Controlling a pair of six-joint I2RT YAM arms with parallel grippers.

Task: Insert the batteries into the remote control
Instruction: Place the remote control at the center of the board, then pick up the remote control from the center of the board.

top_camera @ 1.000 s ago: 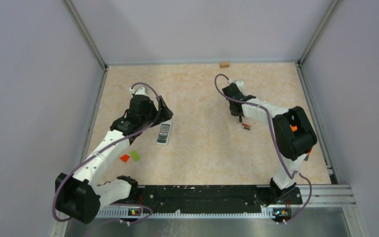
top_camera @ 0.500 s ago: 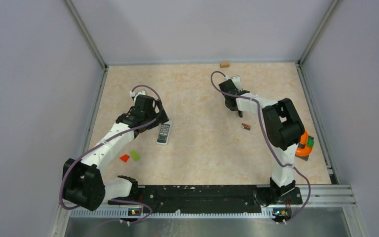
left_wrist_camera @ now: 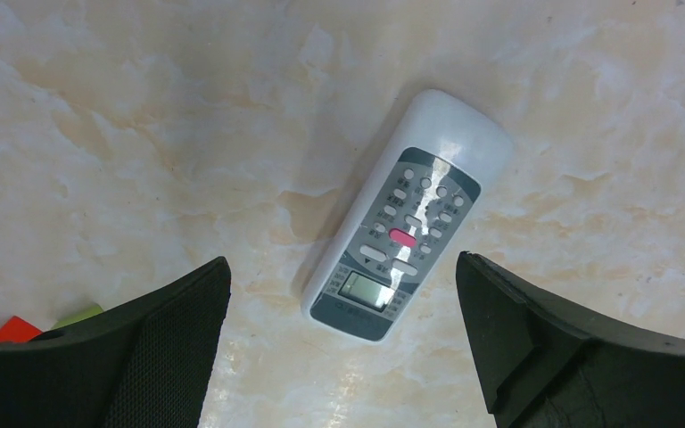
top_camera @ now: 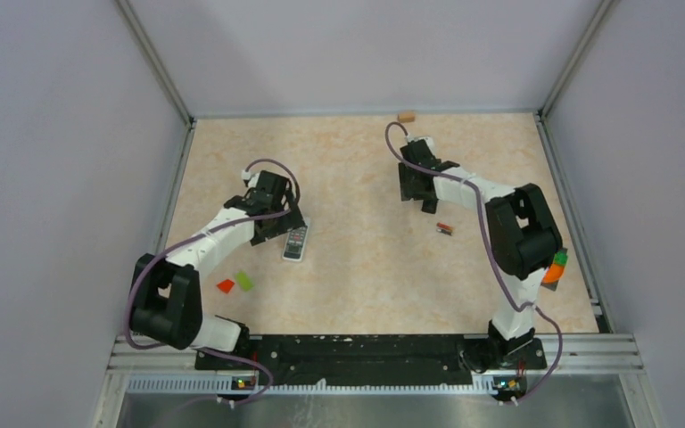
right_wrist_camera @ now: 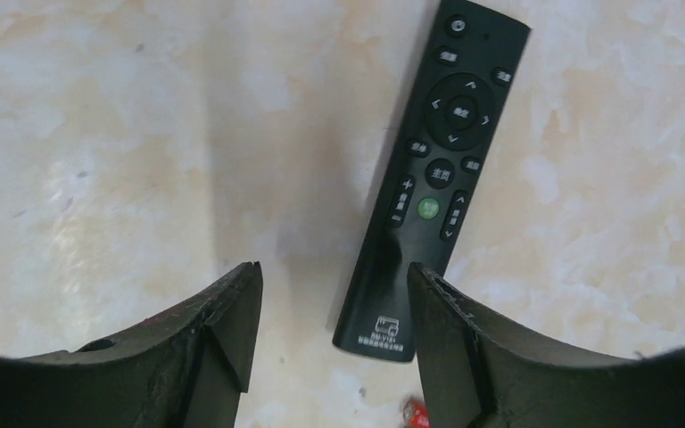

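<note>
White remote (left_wrist_camera: 406,227): face up on the table (top_camera: 366,276), left of centre; long axis on a diagonal in the left wrist view, display end lower left, plain rounded end upper right

Left fingers (left_wrist_camera: 143,357): spread wide, holding nothing; the remote's display end shows in the gap, apart from both

Black remote (right_wrist_camera: 433,174): face up, right of centre; long axis steeply diagonal in the right wrist view, logo end lower left

Right fingers (right_wrist_camera: 187,357): spread wide, empty; the logo end lies between them, close against one; contact cannot be told

Batteries (top_camera: 445,229): red-and-dark, lying flat on the table just near of the black remote; long axis roughly left to right

Red block (top_camera: 226,285) and lime-green block (top_camera: 245,280): side by side, near of the white remote
</note>
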